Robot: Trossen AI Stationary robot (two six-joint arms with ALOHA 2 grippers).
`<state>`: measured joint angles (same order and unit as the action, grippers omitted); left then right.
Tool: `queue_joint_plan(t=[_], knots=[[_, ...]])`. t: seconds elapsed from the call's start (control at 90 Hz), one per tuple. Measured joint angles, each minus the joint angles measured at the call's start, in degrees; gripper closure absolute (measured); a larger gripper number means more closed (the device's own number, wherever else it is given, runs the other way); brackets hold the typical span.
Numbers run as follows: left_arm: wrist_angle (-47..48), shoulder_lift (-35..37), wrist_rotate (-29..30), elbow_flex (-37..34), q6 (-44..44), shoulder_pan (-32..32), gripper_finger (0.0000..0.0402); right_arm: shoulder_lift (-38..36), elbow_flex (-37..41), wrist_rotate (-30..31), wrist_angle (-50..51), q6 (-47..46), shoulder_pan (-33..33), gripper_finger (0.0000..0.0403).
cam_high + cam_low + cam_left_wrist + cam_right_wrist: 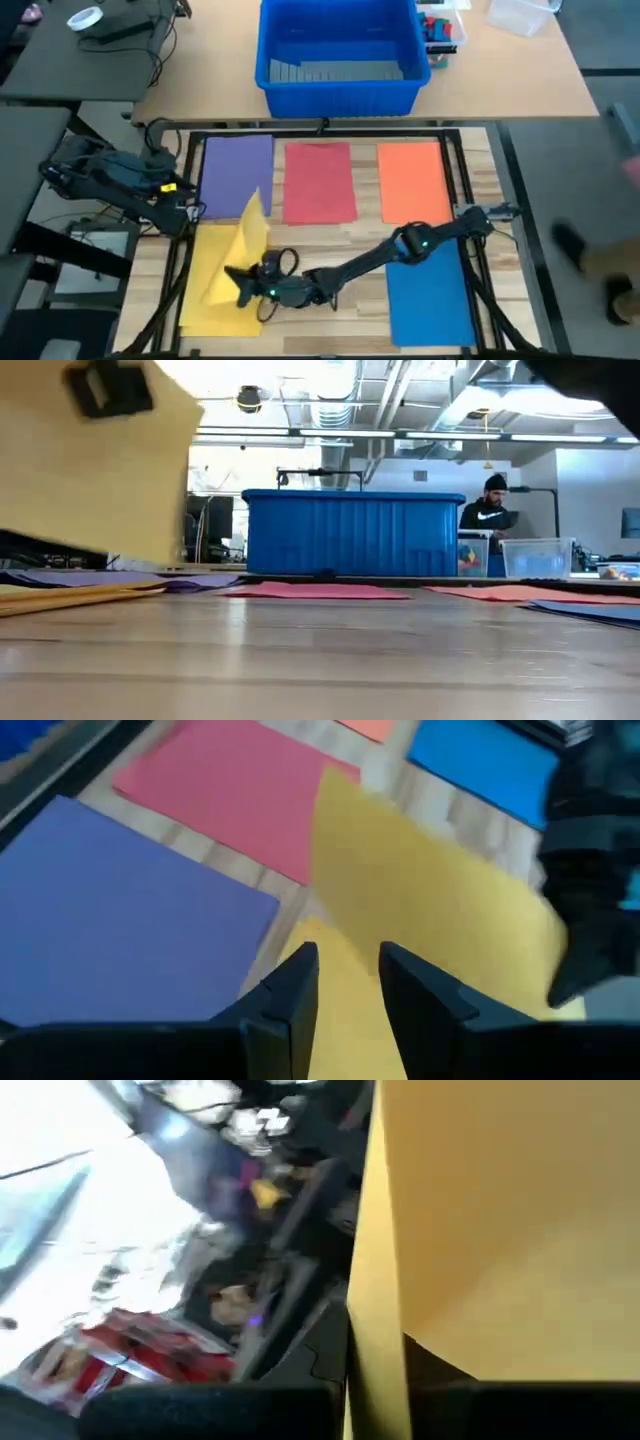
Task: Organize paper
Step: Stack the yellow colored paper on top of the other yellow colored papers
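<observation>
Yellow paper point(243, 243) is lifted and pinched by my right gripper point(243, 281), while my left gripper point(348, 982), fingers slightly apart, holds nothing.

Matt paper sheets point(319, 182), wooden table point(350, 245)

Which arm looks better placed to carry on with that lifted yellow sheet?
The right, probably. The right gripper is shut on the raised yellow sheet, reaching across the table. The left gripper waits open at the purple sheet, holding nothing.
</observation>
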<state>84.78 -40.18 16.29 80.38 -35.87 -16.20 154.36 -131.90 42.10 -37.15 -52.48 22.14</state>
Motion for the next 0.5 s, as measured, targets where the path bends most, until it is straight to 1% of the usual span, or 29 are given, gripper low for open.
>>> queue_joint_plan(t=[0.033,0.078,0.111,0.189,0.233,0.289,0.367,0.411,0.5], knots=[[0.2,0.1,-0.9,0.0,0.5,0.0,0.0309,0.7,1.8,1.8,-4.8,0.4,0.3,0.0403],[0.5,0.2,-2.1,-0.1,0.7,0.0,0.0309,1.6,3.0,3.5,-7.8,0.1,0.8,0.0403],[0.7,0.1,-2.6,-0.1,0.8,0.0,0.0309,2.2,3.1,4.9,-7.2,-0.5,1.1,0.0403],[0.8,0.1,-2.9,-0.1,1.0,0.0,0.0309,3.4,3.0,4.7,-2.3,-5.6,1.2,0.0403],[0.8,0.1,-3.4,-0.1,1.3,0.0,0.0309,3.6,3.1,3.0,2.2,-9.5,1.1,0.0403],[0.8,0.1,-4.1,-0.1,1.6,0.0,0.0309,3.7,3.1,-1.4,8.3,-12.9,0.8,0.0403],[0.9,0.1,-4.2,-0.1,1.7,0.0,0.0309,3.7,3.1,-6.6,9.9,-13.4,0.4,0.0403],[0.9,0.1,-4.2,-0.1,1.7,0.0,0.0309,3.7,3.0,-7.3,10.0,-13.4,0.1,0.0403],[1.0,0.1,-4.2,-0.1,1.7,0.0,0.0309,3.7,2.9,-6.9,10.9,-14.6,0.1,0.0403]])
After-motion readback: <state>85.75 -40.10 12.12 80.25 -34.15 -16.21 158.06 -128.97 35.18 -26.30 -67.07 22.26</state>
